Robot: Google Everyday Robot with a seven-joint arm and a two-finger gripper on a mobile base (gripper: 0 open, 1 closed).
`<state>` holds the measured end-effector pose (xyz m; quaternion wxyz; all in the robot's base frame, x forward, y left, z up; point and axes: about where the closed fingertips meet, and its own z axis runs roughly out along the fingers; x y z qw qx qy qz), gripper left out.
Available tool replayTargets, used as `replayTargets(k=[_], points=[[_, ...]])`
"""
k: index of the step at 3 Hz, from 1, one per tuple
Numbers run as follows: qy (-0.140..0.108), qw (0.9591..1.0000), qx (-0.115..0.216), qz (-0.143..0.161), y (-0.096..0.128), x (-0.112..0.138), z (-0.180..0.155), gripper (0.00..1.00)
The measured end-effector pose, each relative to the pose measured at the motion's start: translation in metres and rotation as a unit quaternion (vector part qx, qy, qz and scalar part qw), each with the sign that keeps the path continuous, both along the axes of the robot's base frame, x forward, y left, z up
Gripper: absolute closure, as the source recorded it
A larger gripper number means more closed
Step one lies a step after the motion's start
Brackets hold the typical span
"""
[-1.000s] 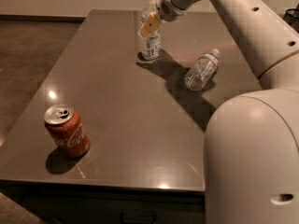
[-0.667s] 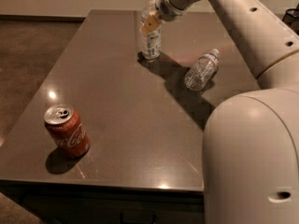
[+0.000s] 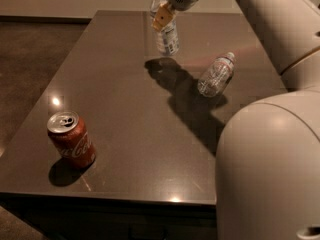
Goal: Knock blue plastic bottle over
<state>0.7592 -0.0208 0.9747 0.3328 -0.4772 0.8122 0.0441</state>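
The blue plastic bottle, clear with a white cap and a pale blue-and-white label, is at the far middle of the dark table. It hangs nearly upright with its base a little above the tabletop, and its shadow lies apart below it. My gripper reaches in from the upper right and is shut on the bottle's upper half. A tan finger lies across the bottle's front.
A small clear ribbed bottle lies on its side to the right of the blue bottle. A red cola can stands near the front left edge. My arm's big white body fills the right front.
The blue bottle and the gripper have risen a little, so the bottle's base has left the tabletop. The can and the lying bottle have not moved.
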Motion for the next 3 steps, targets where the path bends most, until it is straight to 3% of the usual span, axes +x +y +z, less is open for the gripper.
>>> replayTargets(k=[1, 2, 3], points=[[0.017, 0.9952, -0.079, 0.056, 0.01, -0.022, 0.009, 1.0], [0.051, 0.9797, -0.153, 0.119, 0.023, -0.038, -0.002, 1.0], [0.067, 0.9637, -0.2, 0.165, 0.036, -0.039, -0.015, 1.0]])
